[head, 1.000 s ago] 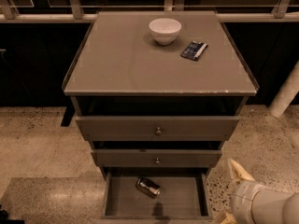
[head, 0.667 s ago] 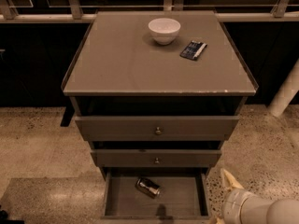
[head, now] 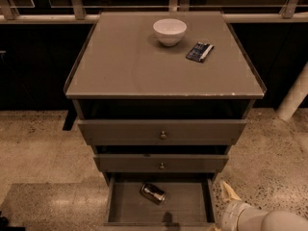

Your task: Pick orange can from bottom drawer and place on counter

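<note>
The orange can (head: pixel 153 193) lies on its side on the floor of the open bottom drawer (head: pixel 187 208), left of its middle. The counter (head: pixel 130 61) is the flat grey-brown top of the cabinet. My gripper (head: pixel 229 192) is at the lower right, just outside the drawer's right wall, with one pale fingertip (head: pixel 227 189) showing above the white wrist (head: pixel 262 219). It is apart from the can, to its right.
A white bowl (head: pixel 170 31) and a flat dark-blue packet (head: pixel 199 51) lie at the back of the counter. Two knobbed drawers (head: pixel 162 132) are shut above the open one. A white post (head: pixel 293 96) stands at the right. A railing runs behind the cabinet.
My arm has moved down and left, toward the bottom drawer's right side. The can, bowl and packet have not moved.
</note>
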`<state>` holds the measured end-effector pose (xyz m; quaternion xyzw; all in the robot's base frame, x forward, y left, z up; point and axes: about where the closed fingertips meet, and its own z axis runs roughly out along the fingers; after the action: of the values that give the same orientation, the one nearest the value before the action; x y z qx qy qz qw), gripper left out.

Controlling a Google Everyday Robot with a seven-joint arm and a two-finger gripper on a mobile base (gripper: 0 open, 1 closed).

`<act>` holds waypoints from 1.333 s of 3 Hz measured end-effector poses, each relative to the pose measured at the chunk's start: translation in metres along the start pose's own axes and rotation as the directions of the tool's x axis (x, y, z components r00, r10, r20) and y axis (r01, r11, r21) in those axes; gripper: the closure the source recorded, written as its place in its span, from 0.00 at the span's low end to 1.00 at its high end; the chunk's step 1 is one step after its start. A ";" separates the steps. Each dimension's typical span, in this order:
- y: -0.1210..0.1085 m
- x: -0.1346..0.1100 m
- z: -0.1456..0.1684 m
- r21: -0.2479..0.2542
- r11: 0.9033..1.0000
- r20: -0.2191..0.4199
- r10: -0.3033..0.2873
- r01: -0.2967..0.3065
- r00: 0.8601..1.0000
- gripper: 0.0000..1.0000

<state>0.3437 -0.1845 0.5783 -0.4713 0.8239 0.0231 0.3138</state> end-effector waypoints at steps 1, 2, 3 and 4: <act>0.011 0.015 0.027 -0.040 0.998 -0.005 0.046 -0.047 0.999 0.00; 0.018 0.031 0.074 -0.063 0.993 0.018 0.099 -0.097 0.995 0.00; 0.021 0.042 0.122 -0.067 0.987 0.067 0.152 -0.147 0.986 0.00; 0.022 0.042 0.162 -0.093 0.980 0.159 0.188 -0.175 0.969 0.00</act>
<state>0.3917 -0.1501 0.4205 -0.4022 0.8328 0.1233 0.3598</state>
